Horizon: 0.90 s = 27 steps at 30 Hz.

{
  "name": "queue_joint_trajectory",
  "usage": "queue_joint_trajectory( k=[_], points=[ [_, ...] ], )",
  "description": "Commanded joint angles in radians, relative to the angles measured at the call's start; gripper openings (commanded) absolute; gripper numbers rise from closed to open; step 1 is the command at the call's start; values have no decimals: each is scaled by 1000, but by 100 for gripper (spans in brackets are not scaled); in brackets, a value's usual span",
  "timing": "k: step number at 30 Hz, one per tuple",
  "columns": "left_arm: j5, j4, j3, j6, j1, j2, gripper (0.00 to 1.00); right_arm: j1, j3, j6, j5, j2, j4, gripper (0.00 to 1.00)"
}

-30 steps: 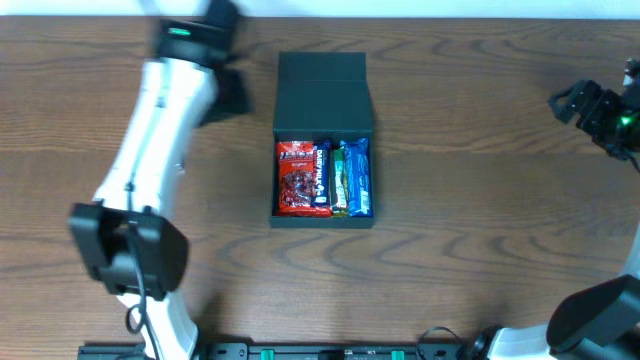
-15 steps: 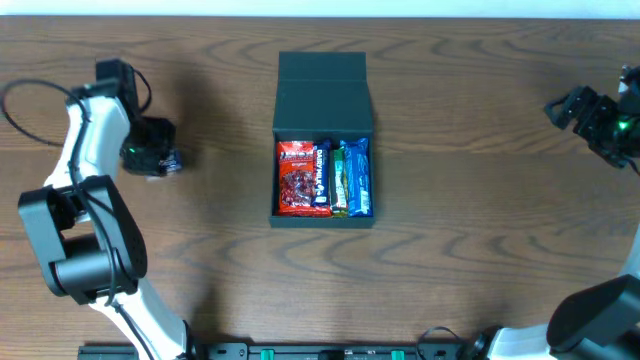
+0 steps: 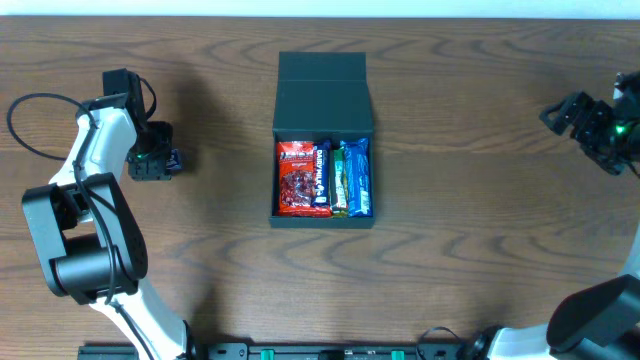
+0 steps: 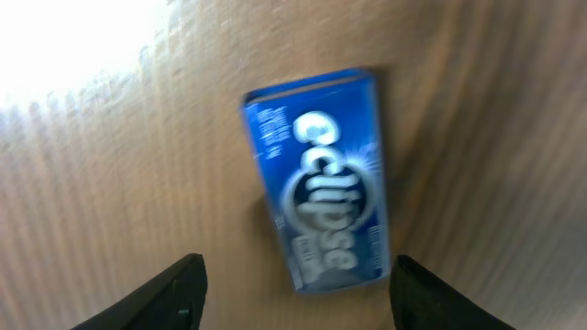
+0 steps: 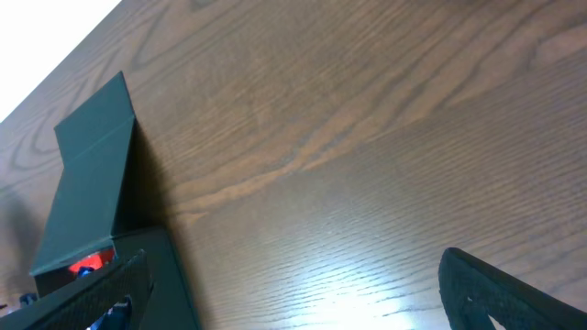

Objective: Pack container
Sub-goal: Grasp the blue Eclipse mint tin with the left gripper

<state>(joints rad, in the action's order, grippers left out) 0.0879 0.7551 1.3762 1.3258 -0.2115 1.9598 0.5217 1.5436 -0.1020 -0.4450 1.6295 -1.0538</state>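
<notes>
Container (image 3: 322, 100): sitting mid-table with its lid folded back on the far side. A red packet (image 3: 296, 178) and several bars (image 3: 350, 178) are lying side by side inside, filling the tray nearly wall to wall.
Eclipse pack (image 4: 321, 179): lying flat on the bare wood, well to the left of the container. It is blurred in the wrist view and turned slightly askew to the fingers.
Left gripper (image 4: 298, 295): hovering over the pack with fingers standing wide, one off each long side. They are not touching it and are holding nothing.
Right gripper (image 3: 588, 118): waiting well to the right of the container, fingers spread wide and empty.
Step in hand: by my reading you are lining up to pick the Eclipse pack – the pick is not yet made.
Doing it well: you are wanting the wrist turned until the pads run parallel to the pack's long edges. Then come down centred along its length, so the close is not pushing one corner and spinning it.
Watch: the pack is looking smooth and thin – closing too high is likely skating it across the wood.
Placement: the tray is looking full in one layer, so you are probably laying the pack flat on top, toward the container's middle.
</notes>
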Motion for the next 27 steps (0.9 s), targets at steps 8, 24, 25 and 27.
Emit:
queue_joint_trajectory(
  k=[8,24,25,27],
  points=[
    [-66,-27,-7,-74,1,4,67,7,12,-17,0,5,-22,99],
    [-63,-35,-20,-74,0,76,67,7,12,-17,0,5,-39,99],
    [-62,-36,-20,-74,1,80,67,7,12,-17,0,5,-39,99],
    [-64,-38,-20,-74,1,80,67,7,12,-17,0,5,-39,99]
  ],
)
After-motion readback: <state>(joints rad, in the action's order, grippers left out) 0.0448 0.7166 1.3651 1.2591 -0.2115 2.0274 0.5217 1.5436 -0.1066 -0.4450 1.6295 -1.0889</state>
